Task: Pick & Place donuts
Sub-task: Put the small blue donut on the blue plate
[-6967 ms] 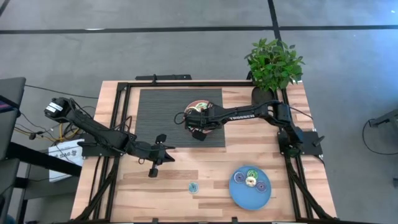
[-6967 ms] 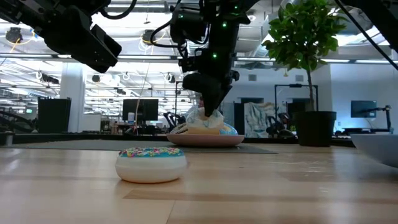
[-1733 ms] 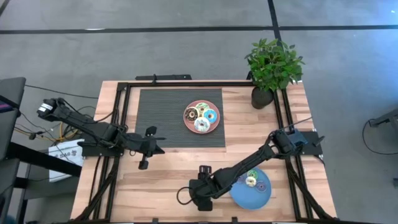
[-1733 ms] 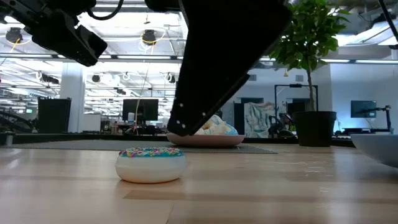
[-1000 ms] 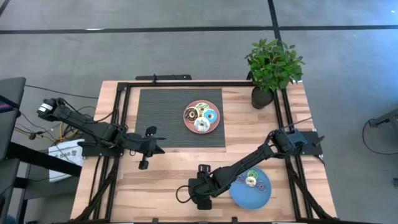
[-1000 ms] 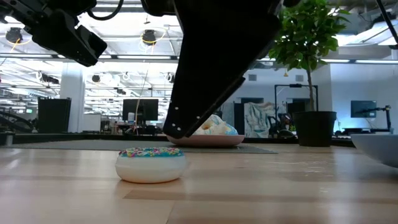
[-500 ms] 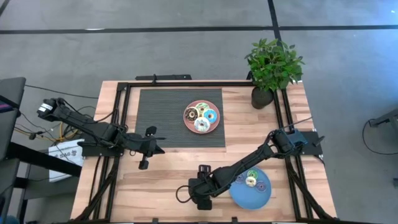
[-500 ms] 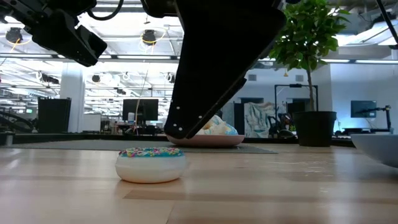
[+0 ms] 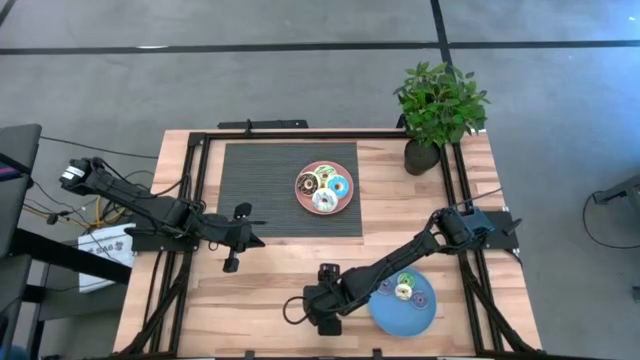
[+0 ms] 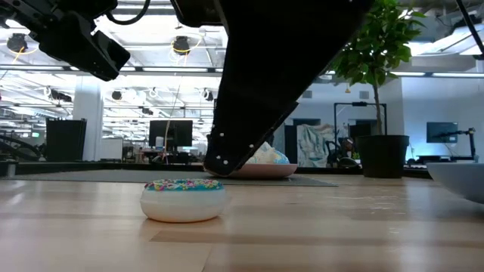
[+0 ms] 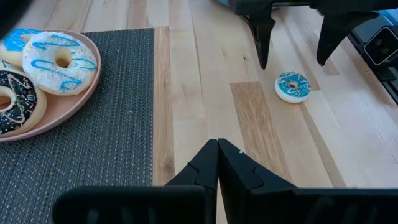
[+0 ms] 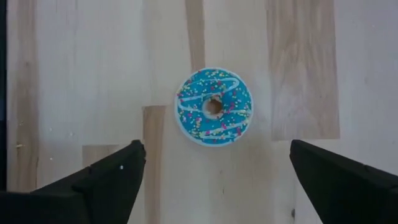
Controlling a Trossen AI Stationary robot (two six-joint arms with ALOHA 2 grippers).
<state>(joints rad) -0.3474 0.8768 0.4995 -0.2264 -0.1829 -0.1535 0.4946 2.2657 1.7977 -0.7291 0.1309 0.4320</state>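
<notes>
One small blue-iced toy donut (image 12: 214, 106) with sprinkles lay flat on the pale wooden table (image 12: 93, 74), directly beneath the right gripper (image 12: 214, 180), whose fingers stood spread wide; the left gripper (image 11: 219, 149), clenched empty, waited well apart.

An open-plan lab or office: monitors (image 10: 170, 132), ceiling lights (image 10: 180, 45), exposed ducts.

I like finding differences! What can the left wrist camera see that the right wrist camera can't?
Only the left wrist view shows the pink plate on the dark mat, holding a white donut and a chocolate donut, plus the shut left end effector. Only the right wrist view looks straight down through the open right end effector. Both show the blue sprinkled donut alone on the wooden table.
</notes>
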